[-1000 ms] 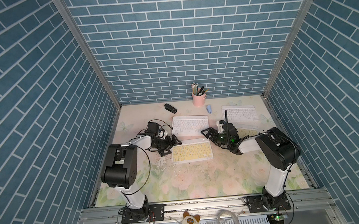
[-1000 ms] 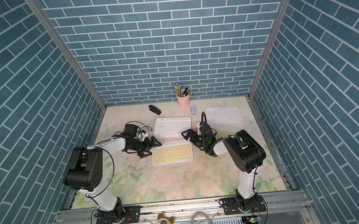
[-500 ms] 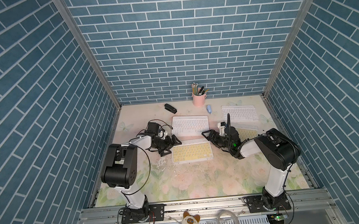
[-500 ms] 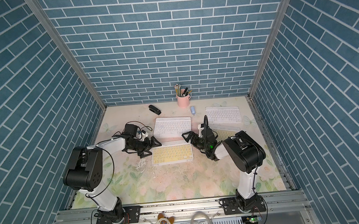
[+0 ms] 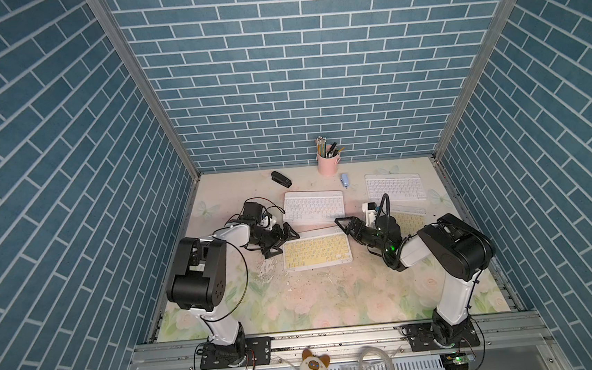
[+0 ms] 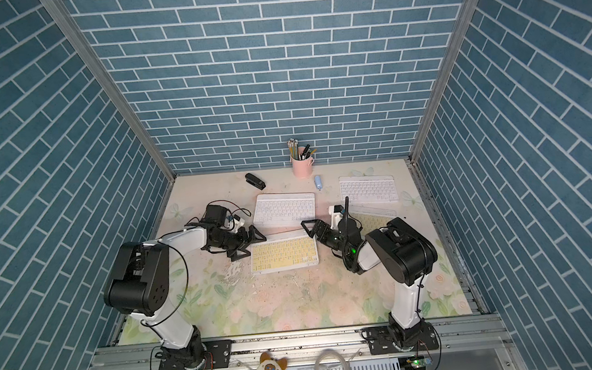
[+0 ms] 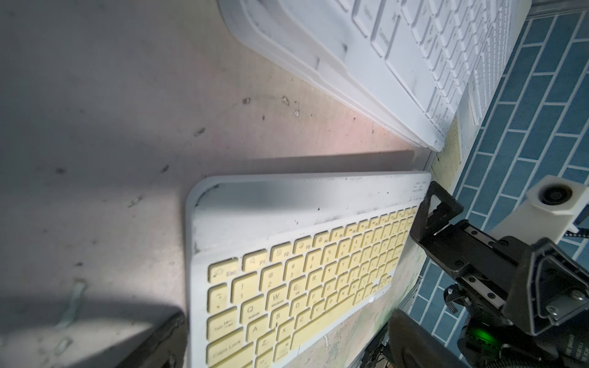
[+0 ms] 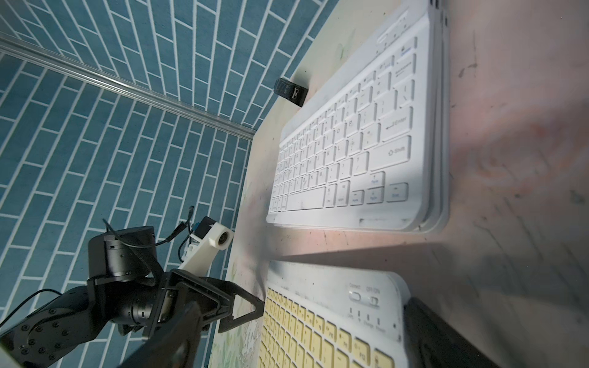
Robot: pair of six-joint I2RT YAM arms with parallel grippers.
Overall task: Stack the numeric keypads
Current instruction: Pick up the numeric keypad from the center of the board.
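Reference: yellow keypad (image 5: 316, 252), flat and keys up on the table (image 5: 296, 301), not yet on any pile.

At its left end is the left gripper (image 5: 281, 243), jaws wide and empty. At its right end is the right gripper (image 5: 356, 237), jaws spread fully and empty, one finger by the far-right corner.

Just behind it, across a narrow strip, sits the white pile (image 5: 313, 207). It has several layers, their edges slightly fanned in the left wrist view.

Behind and to the right is a second yellow keypad (image 5: 411, 220), partly under the right arm. Further back lies a white keypad (image 5: 394, 186).

Risks, my estimate:
- The piece is slim and flat, so fingers may shove it rather than get under it.
- A shove would skate it into the pile and skew the layers.
- Two grippers closing on one piece could clash.
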